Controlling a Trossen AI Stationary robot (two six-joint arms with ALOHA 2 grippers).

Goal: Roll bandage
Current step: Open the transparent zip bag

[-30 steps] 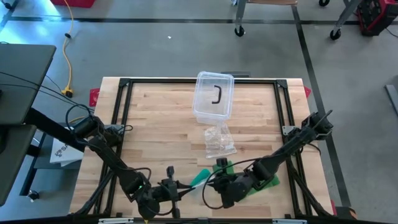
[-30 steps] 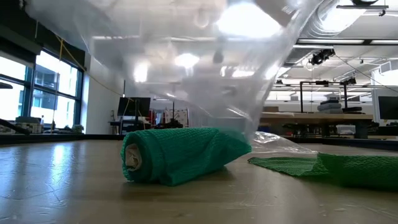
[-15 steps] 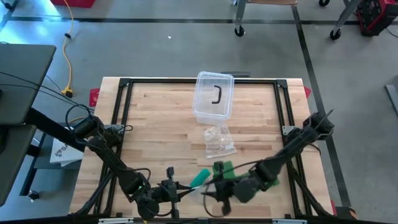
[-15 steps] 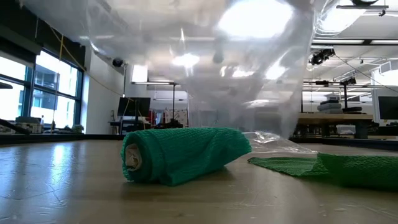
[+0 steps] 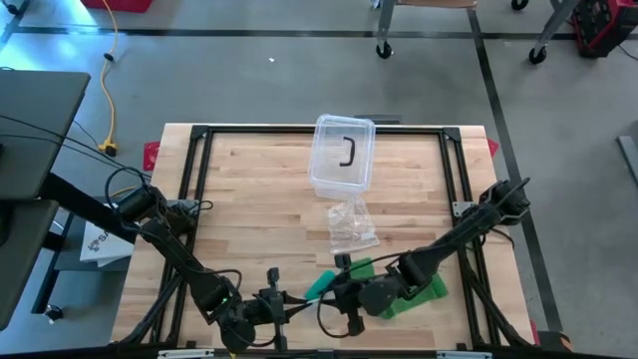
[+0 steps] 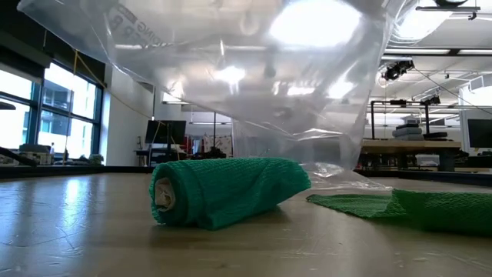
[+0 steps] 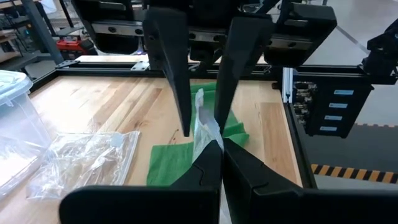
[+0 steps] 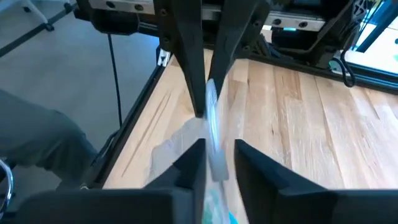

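Note:
The green bandage is a roll lying on its side on the wood. A separate, darker green cloth is spread toward the table's right. Above the roll a clear plastic bag (image 6: pixel 254 85) hangs between my two grippers near the table's front edge. My left gripper (image 7: pixel 219 146) (image 5: pixel 291 304) is shut on the bag. My right gripper (image 8: pixel 219 152) (image 5: pixel 337 296) faces it from the right, with a narrow gap between its fingers and the bag's edge in that gap. My left gripper pinches a bunched edge of the clear bag (image 7: pixel 208 134) between its two shut fingers, coming about level from the table's left. The bag is lifted clear and hangs spread out over the bandage roll. My right gripper has the bag's edge (image 8: pixel 213 140) between its fingers; I cannot tell whether they touch it.
A clear lidded box (image 5: pixel 342 155) stands at the middle of the table's far side. A crumpled clear bag (image 5: pixel 351 224) lies between the box and the bandage. Black frame rails (image 5: pixel 194 179) run along the table's edges. Bare wood lies to the left.
My right gripper has shifted and tipped slightly near the bag. In the low view the hanging bag drew in narrower, then spread wide again, with a corner now raised on that view's left. The bandage roll has stayed where it was.

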